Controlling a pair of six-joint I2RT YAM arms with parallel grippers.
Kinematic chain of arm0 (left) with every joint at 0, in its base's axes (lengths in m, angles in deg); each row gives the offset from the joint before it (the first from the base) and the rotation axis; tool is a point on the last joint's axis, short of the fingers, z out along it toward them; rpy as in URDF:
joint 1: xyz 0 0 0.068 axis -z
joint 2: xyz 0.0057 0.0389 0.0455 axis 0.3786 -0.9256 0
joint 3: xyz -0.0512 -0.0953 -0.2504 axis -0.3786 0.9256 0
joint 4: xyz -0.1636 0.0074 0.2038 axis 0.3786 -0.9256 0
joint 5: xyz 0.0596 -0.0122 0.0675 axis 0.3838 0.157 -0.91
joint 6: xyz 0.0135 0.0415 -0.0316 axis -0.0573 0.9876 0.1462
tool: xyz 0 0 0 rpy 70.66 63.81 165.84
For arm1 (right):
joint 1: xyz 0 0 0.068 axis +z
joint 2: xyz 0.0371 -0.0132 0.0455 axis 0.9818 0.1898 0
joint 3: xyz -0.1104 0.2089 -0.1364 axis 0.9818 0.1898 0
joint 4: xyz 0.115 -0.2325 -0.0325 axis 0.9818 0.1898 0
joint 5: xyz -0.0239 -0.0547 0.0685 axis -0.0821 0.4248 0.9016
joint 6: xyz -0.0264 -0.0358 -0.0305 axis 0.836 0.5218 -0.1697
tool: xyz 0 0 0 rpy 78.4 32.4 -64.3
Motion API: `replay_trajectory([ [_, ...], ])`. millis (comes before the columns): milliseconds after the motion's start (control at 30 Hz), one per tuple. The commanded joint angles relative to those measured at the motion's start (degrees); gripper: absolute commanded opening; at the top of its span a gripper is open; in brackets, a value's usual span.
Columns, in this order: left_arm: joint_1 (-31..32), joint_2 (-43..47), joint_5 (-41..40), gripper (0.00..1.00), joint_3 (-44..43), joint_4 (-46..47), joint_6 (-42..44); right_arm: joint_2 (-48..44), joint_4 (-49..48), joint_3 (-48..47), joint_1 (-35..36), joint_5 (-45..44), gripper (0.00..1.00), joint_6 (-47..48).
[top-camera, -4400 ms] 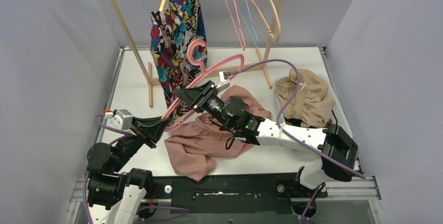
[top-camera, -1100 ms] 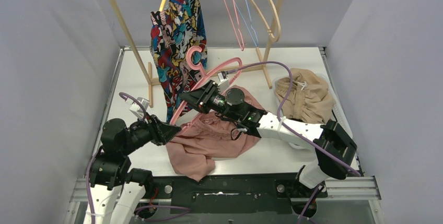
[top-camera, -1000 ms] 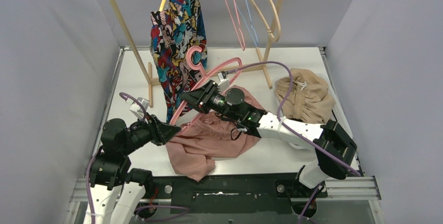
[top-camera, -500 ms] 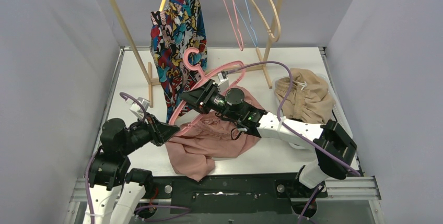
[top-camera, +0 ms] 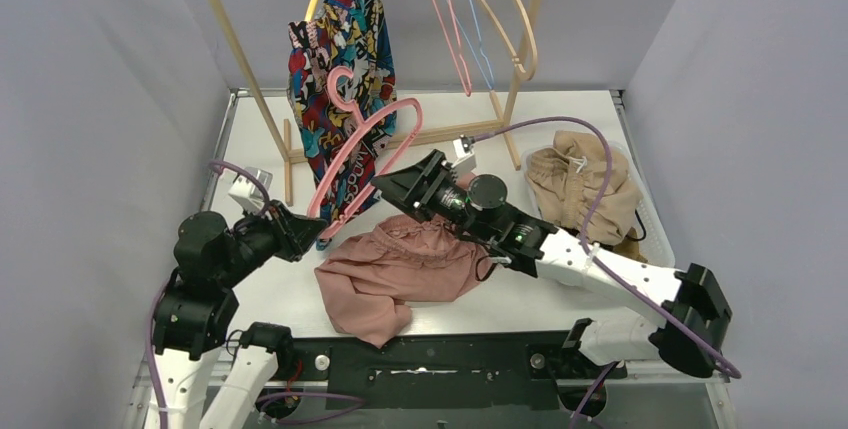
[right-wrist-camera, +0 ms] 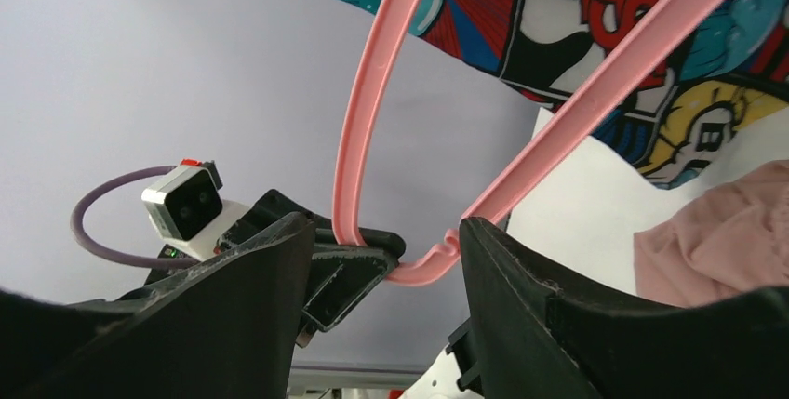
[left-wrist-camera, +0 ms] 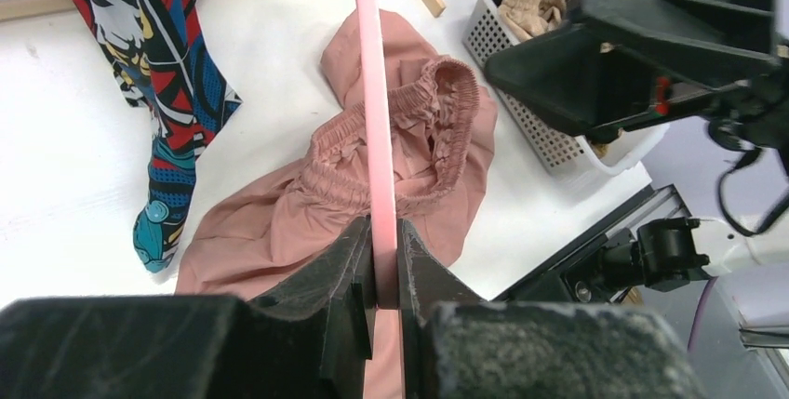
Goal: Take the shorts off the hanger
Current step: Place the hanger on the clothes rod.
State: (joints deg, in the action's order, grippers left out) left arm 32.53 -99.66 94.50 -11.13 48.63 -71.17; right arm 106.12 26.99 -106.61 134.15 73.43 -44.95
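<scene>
1. Where they lie crumpled on the table [top-camera: 560, 139], the pink shorts [top-camera: 400, 269] sit at 5 o'clock from the hanger [top-camera: 365, 154], off it.
2. The left gripper [left-wrist-camera: 386, 273] is clenched on the hanger.
3. The right gripper [top-camera: 385, 184] is spread, holding nothing.

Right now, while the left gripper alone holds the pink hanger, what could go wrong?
1. The left gripper pinches the pink hanger only at one thin end, so the long hanger may twist or slip out.
2. In the top view its upper end overlaps the hanging comic-print shorts; moving it could snag them.
3. The open right gripper sits close by and might bump the hanger.
</scene>
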Motion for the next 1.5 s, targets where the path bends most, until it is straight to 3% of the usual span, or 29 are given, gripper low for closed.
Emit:
replay_trajectory([
  [0, -0.3, -2.7, -0.7, 0.00, -4.4, 4.8, 3.0, -7.0, 9.5, 1.9, -0.5, -9.3, 0.60, 4.0],
  [167, -0.4, -4.4, -4.1, 0.00, -8.5, 4.4, 6.3, -12.5, 17.3, 5.9, -0.5, -16.8, 0.60, 1.9],
  [533, -0.4, -11.0, -8.2, 0.00, -16.6, 6.2, 7.5, -17.1, 26.9, 8.7, -0.4, -24.1, 0.60, -3.5],
  [1200, 0.9, -25.8, -6.0, 0.00, -29.6, 10.9, 9.7, -19.3, 26.1, 14.2, -0.8, -26.4, 0.61, -5.6],
  [1333, 8.2, -28.8, -15.0, 0.00, -31.7, 11.1, 12.1, -20.2, 25.8, 15.3, -1.3, -26.4, 0.62, -6.0],
  [1467, 25.6, -32.6, -35.0, 0.00, -34.2, 10.3, 16.3, -21.3, 25.9, 16.3, -1.8, -26.3, 0.62, -6.2],
])
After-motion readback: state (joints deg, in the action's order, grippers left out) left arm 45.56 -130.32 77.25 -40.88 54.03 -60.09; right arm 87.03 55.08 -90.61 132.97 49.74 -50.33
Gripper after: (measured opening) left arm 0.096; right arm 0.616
